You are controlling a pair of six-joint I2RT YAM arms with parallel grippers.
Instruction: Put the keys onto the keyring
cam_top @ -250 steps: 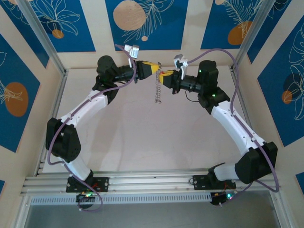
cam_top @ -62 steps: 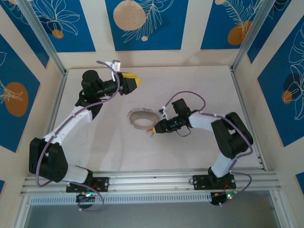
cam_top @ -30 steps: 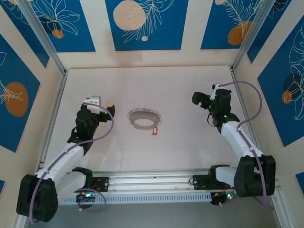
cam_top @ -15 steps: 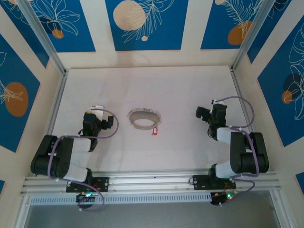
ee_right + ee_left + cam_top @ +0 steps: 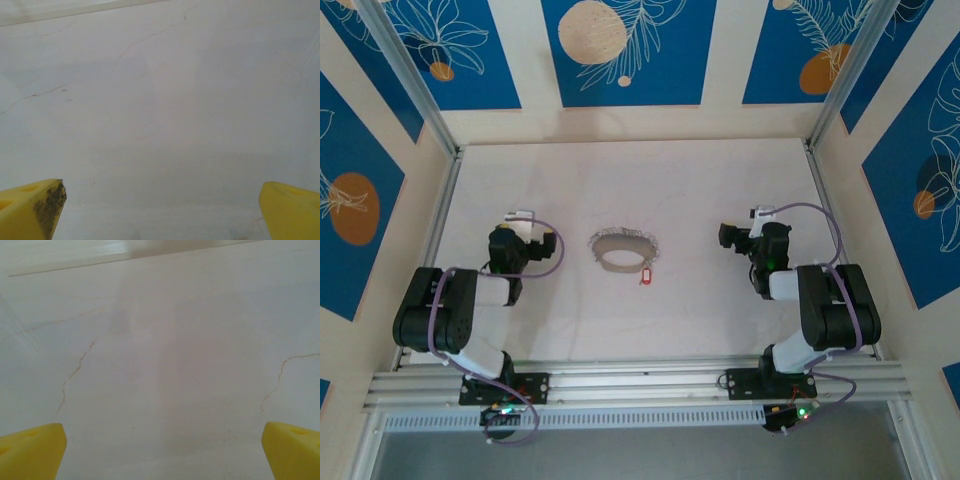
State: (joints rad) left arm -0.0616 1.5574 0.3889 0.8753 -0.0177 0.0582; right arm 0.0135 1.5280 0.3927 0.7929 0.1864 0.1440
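Observation:
The keyring (image 5: 617, 262), a pale beaded chain loop, lies in an oval on the table's middle. The key (image 5: 645, 275), with its tiny red head, rests at the loop's near right end; I cannot tell whether it is threaded on. My left arm (image 5: 470, 300) is folded back at the left and my right arm (image 5: 820, 300) at the right, both well away from the chain. The left gripper (image 5: 162, 450) is open, its yellow fingertips (image 5: 32, 450) far apart over bare table. The right gripper (image 5: 160, 210) is open too, with nothing between its yellow fingertips (image 5: 30, 210).
The pale table (image 5: 700, 190) is boxed in by aluminium rails (image 5: 640, 378) in front and blue patterned wall panels (image 5: 620, 50) behind and at the sides. Hairline cracks mark the table surface (image 5: 75, 370) under both wrists.
Over the last few seconds both arms have pulled back from their stretched poses and folded down near their bases. The chain and key have come down onto the table. Both grippers have opened.

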